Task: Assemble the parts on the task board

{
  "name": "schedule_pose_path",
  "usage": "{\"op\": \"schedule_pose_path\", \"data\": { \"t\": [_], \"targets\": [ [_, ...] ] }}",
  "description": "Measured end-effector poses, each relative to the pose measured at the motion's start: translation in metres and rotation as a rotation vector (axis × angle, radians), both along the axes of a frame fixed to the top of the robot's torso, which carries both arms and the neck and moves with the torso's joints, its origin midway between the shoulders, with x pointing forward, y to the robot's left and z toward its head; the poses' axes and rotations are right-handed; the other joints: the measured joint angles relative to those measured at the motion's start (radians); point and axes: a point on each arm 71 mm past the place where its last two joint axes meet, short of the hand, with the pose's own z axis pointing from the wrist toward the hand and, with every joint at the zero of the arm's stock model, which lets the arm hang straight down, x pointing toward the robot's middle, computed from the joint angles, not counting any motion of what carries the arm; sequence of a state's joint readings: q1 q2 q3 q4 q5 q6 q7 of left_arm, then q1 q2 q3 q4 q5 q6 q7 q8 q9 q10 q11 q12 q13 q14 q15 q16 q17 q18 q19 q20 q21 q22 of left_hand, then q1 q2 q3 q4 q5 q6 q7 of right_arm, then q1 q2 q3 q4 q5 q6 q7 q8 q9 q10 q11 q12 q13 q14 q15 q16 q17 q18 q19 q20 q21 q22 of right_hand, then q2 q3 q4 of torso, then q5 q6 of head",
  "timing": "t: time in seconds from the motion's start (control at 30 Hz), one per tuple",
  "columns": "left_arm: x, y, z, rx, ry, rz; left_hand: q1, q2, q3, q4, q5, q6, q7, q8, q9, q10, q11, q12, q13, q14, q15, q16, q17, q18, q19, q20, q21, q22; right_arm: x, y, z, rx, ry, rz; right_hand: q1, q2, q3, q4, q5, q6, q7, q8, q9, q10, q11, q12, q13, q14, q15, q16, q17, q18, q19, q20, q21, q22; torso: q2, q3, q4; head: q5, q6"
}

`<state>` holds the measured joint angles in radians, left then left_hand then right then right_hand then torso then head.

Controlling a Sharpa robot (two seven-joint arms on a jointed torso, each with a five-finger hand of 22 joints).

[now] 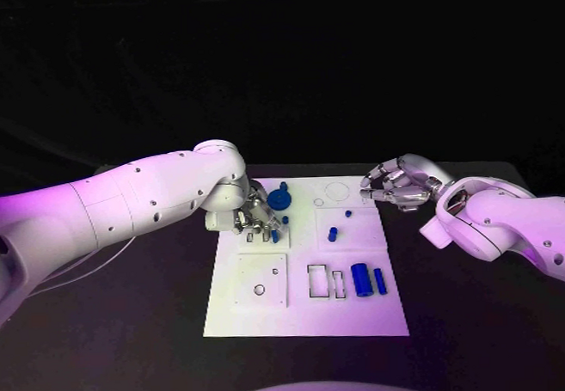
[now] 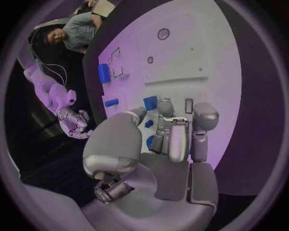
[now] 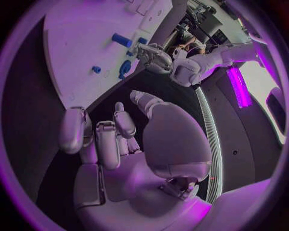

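Several blue parts [image 1: 360,280], seemingly cylinders, lie on the white task board [image 1: 362,317].

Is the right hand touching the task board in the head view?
No. The right hand hovers off the task board's far right corner, over the black table.

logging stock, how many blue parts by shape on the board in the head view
long blue cylinders: 2
small blue pieces: 2
round blue part: 1
blue pieces by the left hand: 2
total: 7
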<state>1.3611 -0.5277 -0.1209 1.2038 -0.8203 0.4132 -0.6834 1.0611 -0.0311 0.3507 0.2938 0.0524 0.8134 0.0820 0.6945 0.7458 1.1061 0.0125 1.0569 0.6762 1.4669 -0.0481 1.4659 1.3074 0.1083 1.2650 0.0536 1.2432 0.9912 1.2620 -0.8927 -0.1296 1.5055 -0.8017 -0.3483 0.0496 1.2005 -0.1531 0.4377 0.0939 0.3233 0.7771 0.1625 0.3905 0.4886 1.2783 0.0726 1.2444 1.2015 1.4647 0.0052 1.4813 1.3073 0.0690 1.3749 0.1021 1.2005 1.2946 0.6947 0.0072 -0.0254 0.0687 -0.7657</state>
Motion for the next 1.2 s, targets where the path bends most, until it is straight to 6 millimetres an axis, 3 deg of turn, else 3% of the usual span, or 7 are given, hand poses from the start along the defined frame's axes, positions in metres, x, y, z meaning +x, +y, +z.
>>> {"op": "schedule_pose_path", "data": {
  "t": [0.57, 0.73, 1.2],
  "targets": [
    [-0.0013, -0.0013, -0.0005, 0.001, 0.0, -0.005, -0.011, -0.011, 0.018, 0.001, 0.0, 0.0, 0.0, 0.0, 0.001, 0.002, -0.002, 0.008, 0.008, 0.0, 0.0, 0.004, 0.0, 0.0, 0.0, 0.0, 0.005, 0.008, 0.0002, 0.0003, -0.0005, 0.0, 0.001, 0.0, 0.0, 0.0, 0.0, 0.0, 0.0, 0.0, 0.0, 0.0, 0.0, 0.0, 0.0, 0.0, 0.0, 0.0, 0.0, 0.0, 0.001, 0.0, 0.0, 0.0, 0.0, 0.0, -0.001, 0.0007, -0.0001, 0.0, -0.001],
    [-0.0017, -0.0012, -0.0007, 0.001, 0.0, -0.006, -0.042, -0.041, 0.023, 0.001, 0.0, 0.006, -0.005, 0.0, 0.004, 0.006, -0.005, 0.008, 0.01, 0.0, 0.0, 0.004, 0.0, 0.0, 0.004, 0.004, 0.012, 0.014, 0.0004, 0.0002, -0.0006, 0.0, 0.001, 0.0, 0.0, 0.0, 0.0, 0.0, 0.006, 0.0, 0.0, 0.004, -0.001, 0.0, 0.0, 0.0, 0.0, 0.0, 0.0, 0.0, 0.001, 0.0, 0.0, 0.0, 0.0, 0.0, -0.001, 0.0007, -0.0001, 0.0, -0.001],
    [-0.0029, -0.0008, -0.0009, 0.003, 0.003, -0.01, -0.053, -0.056, 0.037, -0.001, 0.0, 0.009, -0.002, 0.0, 0.007, 0.01, -0.005, 0.012, 0.011, 0.0, 0.0, 0.008, 0.0, 0.0, 0.004, 0.004, 0.012, 0.018, -0.0001, 0.0002, -0.003, -0.001, 0.005, -0.001, 0.004, -0.004, 0.0, 0.0, 0.006, 0.0, 0.0, 0.004, -0.001, 0.0, 0.0, 0.0, 0.0, 0.0, 0.0, 0.0, 0.001, 0.0, 0.0, 0.0, 0.0, 0.0, 0.0, 0.0001, 0.0006, 0.001, -0.002]
  ]
}}
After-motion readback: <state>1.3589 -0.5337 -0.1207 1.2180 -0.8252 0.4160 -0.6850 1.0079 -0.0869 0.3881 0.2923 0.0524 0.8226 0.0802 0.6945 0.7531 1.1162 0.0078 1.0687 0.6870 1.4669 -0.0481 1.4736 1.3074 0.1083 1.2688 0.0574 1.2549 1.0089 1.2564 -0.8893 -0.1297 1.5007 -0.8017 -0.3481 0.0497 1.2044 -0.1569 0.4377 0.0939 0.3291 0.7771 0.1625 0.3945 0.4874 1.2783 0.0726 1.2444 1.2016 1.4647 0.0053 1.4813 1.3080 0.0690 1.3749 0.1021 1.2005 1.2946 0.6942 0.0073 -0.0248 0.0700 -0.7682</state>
